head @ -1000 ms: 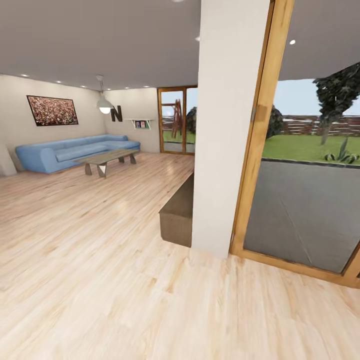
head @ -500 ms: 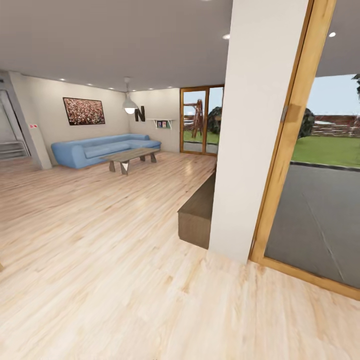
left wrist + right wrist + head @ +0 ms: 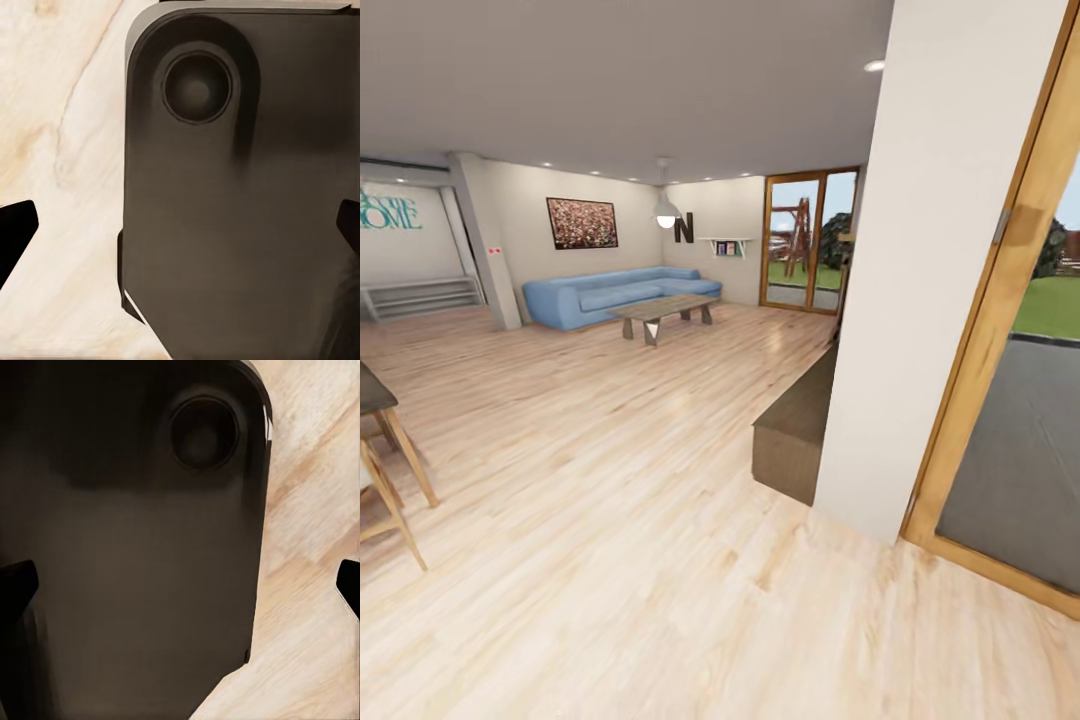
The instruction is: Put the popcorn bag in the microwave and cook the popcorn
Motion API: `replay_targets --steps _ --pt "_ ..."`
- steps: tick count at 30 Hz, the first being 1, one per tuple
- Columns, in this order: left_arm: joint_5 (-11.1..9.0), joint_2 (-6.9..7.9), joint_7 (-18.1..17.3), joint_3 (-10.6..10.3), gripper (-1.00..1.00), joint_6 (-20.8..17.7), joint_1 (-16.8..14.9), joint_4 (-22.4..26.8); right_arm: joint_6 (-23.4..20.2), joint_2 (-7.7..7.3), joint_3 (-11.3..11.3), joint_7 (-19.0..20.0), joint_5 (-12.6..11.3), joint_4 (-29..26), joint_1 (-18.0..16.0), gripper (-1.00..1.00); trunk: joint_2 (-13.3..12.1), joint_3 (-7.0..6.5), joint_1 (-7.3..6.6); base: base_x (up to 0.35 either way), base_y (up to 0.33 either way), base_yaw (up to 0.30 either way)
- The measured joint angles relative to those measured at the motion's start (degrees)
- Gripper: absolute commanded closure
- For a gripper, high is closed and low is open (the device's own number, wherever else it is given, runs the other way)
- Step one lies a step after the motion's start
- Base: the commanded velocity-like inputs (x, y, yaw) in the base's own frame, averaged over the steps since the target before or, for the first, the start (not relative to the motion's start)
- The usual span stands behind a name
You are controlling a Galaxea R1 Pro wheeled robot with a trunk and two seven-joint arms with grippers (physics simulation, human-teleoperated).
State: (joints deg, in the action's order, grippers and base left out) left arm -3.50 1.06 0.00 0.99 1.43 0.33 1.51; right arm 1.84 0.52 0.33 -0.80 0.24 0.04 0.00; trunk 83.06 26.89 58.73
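We're out in a living room here, not the kitchen, and the popcorn bag, the microwave and the countertop are somewhere outside these views. The head camera looks across a wide pale wood floor. Against the far wall sits a blue sofa, with a low wooden coffee table just in front of it. Above the sofa hangs a dark framed picture, and a white pendant lamp drops from the ceiling beside a big letter N on the wall. Further along, a wood-framed glass door gives onto a green lawn. Close on the right stands a thick white pillar, a low brown bench tucked against its base, and a second wood door frame touching its far side. At the left edge, a dark-topped table and a chair, both on wooden legs, poke into view, with teal lettering on the wall behind it.

Down at the wrists: the left end effector hangs over the robot's dark base, fingertips spread wide at either side, nothing between them. The right end effector is the same story, wide apart and empty, above dark housing and floor.
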Motion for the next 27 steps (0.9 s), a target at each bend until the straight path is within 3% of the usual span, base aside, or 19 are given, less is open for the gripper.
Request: replay_targets --steps 18,27 --pt "-0.11 0.0 0.0 0.04 -1.0 -0.02 0.0 0.0 -0.22 -0.47 0.07 -0.07 -0.24 -0.04 0.0 -1.0 0.0 0.0 0.0 0.0 0.0 0.277" --pt "-0.31 -0.78 -0.05 0.23 -1.0 0.0 0.0 0.69 -0.12 -0.38 -0.42 -0.19 -0.46 -0.03 0.0 -1.0 0.0 0.0 0.0 0.0 0.0 0.276"
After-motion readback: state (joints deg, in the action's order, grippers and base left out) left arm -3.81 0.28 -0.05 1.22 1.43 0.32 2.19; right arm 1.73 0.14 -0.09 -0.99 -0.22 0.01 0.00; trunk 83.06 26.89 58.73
